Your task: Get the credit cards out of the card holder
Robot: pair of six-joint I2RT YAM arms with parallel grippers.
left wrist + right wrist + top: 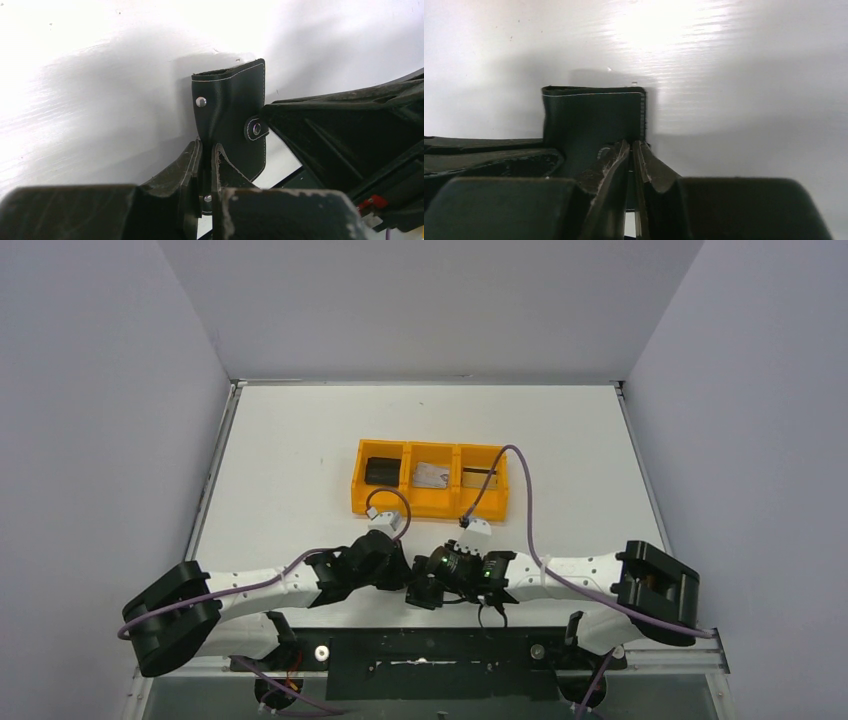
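Your left gripper [207, 150] has its jaws pressed together on the lower flap of the card holder [230, 105]. The leather is pinched between the two fingers, with almost no gap. Your right gripper [631, 147] is also clamped on it: in the right wrist view the fingers are nearly together, with the stitched side edge of the card holder [589, 117] between them. In the left wrist view the right fingers meet the holder at its small tab with the metal snap [256, 128].

The holder lies roughly flat, folded, held by both grippers at once. It sits at the middle of the near edge of the table [300, 440], just in front of the arm bases. I can't tell whether its bottom touches the surface.

The orange tray [430, 506] sits mid-table, well apart from the grippers. The silvery-grey card [432, 475] lies in its middle compartment, the gold card [482, 477] in the right one and a black block [381, 471] in the left one.
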